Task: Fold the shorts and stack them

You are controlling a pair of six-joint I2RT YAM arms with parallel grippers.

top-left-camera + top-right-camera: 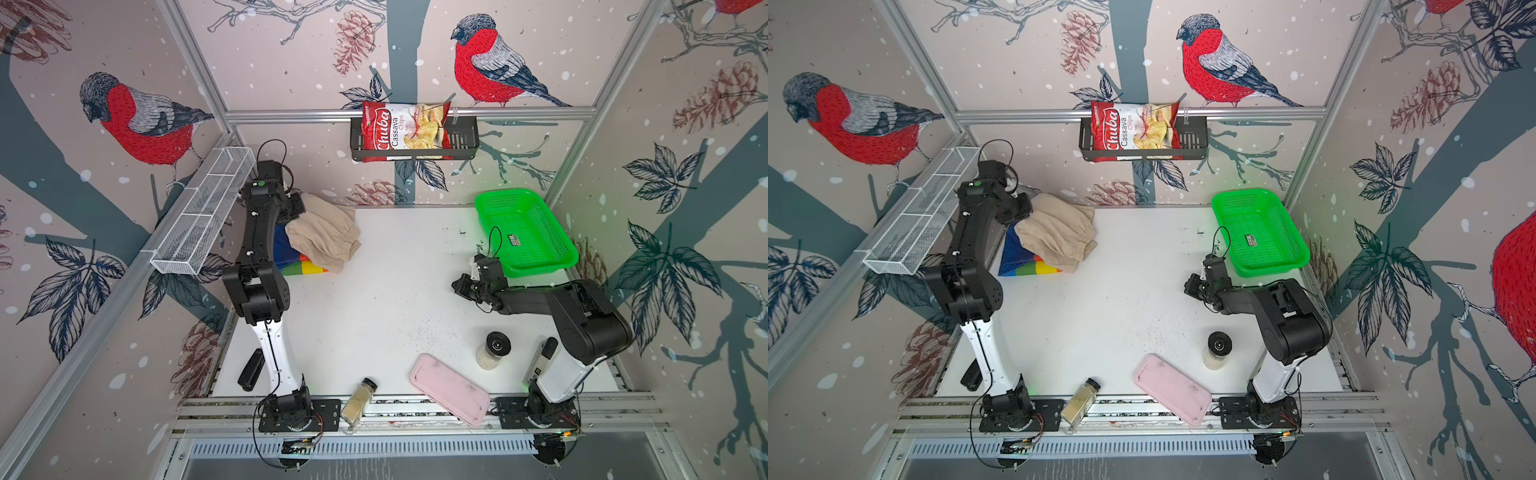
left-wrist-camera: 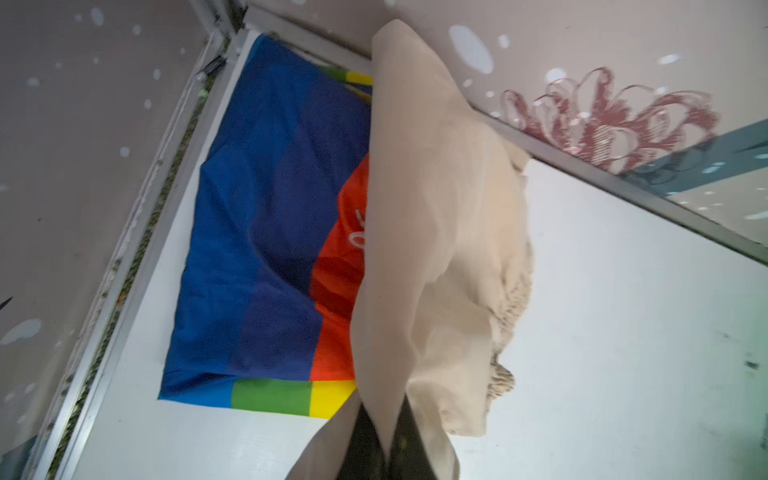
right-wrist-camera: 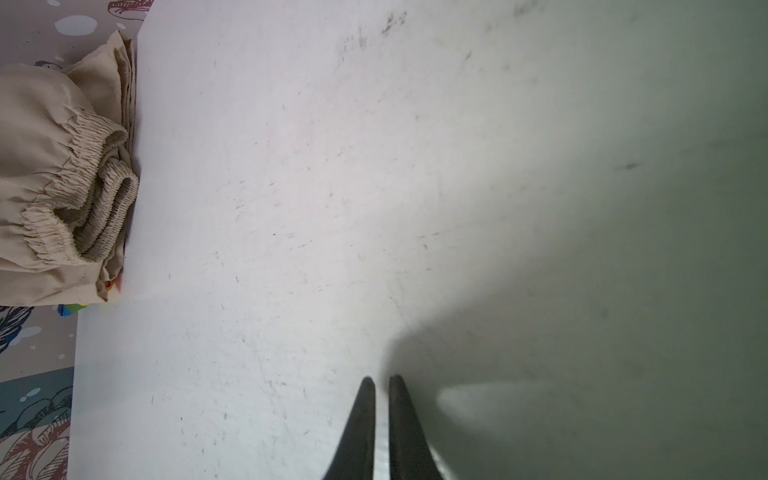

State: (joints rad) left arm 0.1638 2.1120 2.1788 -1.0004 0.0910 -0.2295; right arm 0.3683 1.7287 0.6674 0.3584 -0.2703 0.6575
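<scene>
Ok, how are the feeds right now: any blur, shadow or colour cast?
Left wrist view: beige shorts blurred nearest the lens, rainbow shorts clearer. Right wrist view: greenish cast and a soft shadow across part of the table. Both top views: sharp, evenly lit; green basket tints nearby wall.

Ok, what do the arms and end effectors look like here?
The left arm and right arm each have a white lower link on a black base, black boxy upper links and thin black cables. The left arm carries a small green dot. The left end effector and right end effector have slim, dark, tapering fingers.
</scene>
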